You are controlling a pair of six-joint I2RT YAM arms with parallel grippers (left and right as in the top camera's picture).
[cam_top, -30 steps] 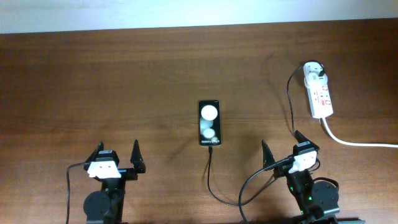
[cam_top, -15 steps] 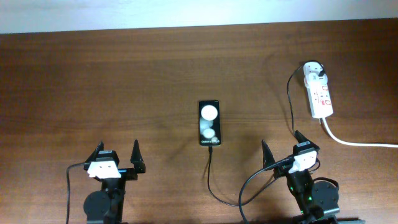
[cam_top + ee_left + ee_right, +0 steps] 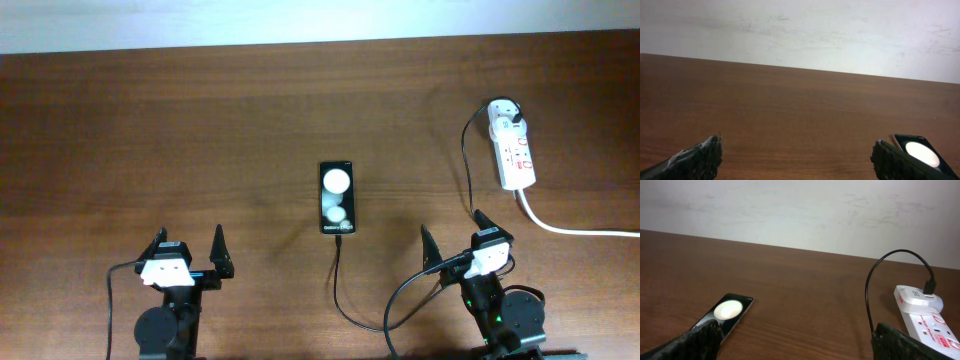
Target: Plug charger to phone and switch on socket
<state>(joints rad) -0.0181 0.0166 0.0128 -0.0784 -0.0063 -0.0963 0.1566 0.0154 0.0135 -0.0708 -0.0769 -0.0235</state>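
Note:
The black phone (image 3: 337,197) lies flat at the table's middle, two white blobs on its face. It also shows in the left wrist view (image 3: 918,151) and the right wrist view (image 3: 729,311). The thin black charger cable (image 3: 338,290) has its tip at the phone's near edge and loops back to the white plug on the socket (image 3: 512,150), a white power strip at the right rear, also in the right wrist view (image 3: 926,316). My left gripper (image 3: 190,258) and right gripper (image 3: 455,240) are open and empty near the front edge.
A thick white cord (image 3: 570,229) runs from the socket to the right edge. The black cable (image 3: 869,292) rises in an arc beside the socket. A pale wall stands behind the table's far edge.

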